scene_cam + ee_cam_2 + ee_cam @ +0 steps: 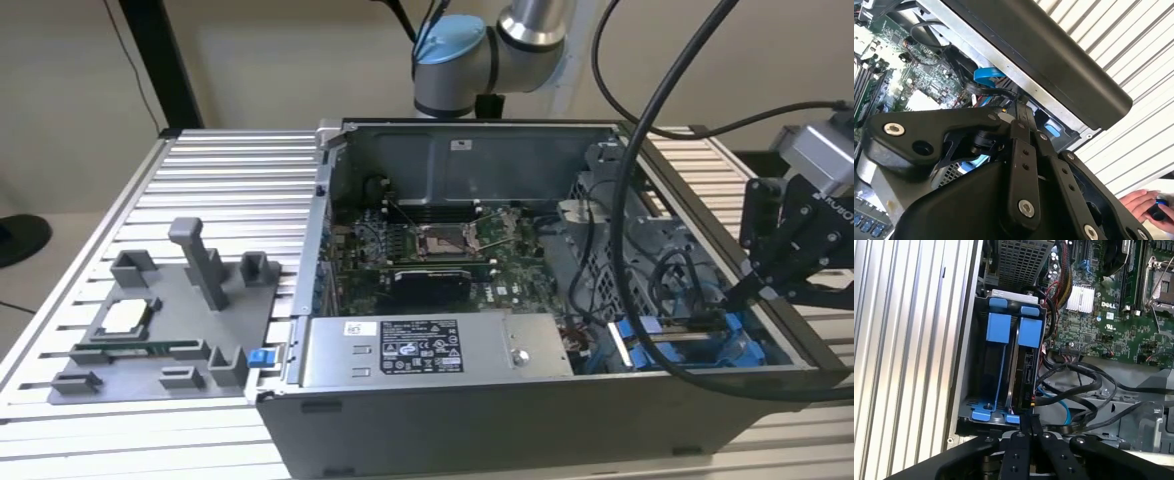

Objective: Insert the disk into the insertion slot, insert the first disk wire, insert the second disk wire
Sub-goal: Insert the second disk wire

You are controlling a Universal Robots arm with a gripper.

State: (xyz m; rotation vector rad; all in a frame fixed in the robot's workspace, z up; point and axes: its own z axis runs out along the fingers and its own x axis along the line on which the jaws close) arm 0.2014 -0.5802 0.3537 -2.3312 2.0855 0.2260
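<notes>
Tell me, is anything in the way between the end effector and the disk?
Nothing visible. In the first wrist view the end effector hangs right at the end of the disk, which stands in the slot. The black cables lie beside it, not between.

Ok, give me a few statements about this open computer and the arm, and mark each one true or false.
1. The computer case lies open with its circuit board showing. True.
2. The gripper hangs well outside the case. False: it is at the blue-railed drive bay inside the case.
3. A silver power supply with a label sits in the case. True.
4. Nobody's hand is in sight. False: a hand shows in the second wrist view.
</notes>
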